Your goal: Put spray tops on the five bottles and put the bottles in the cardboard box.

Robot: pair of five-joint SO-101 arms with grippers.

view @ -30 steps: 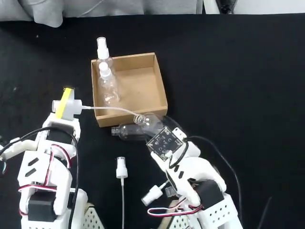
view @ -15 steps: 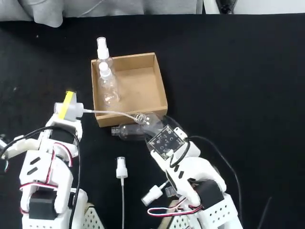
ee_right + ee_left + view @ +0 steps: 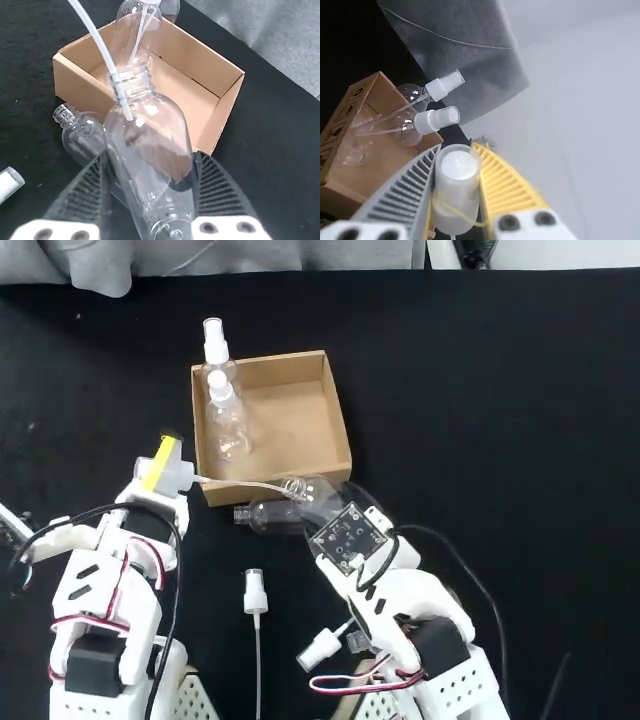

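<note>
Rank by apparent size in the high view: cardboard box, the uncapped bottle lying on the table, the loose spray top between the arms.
1. cardboard box, clearly the largest.
2. uncapped bottle, though part of it is covered.
3. loose spray top: with its tube it looks longer than the bottle, but it is far thinner.

- cardboard box on the bench
- two bottles inside, along its left wall
- third bottle in the right end effector, just before the box; a fourth bottle lies beside it
- spray top in the left end effector, left of the box, tube in the third bottle's neck
- loose spray top between the arms
</note>
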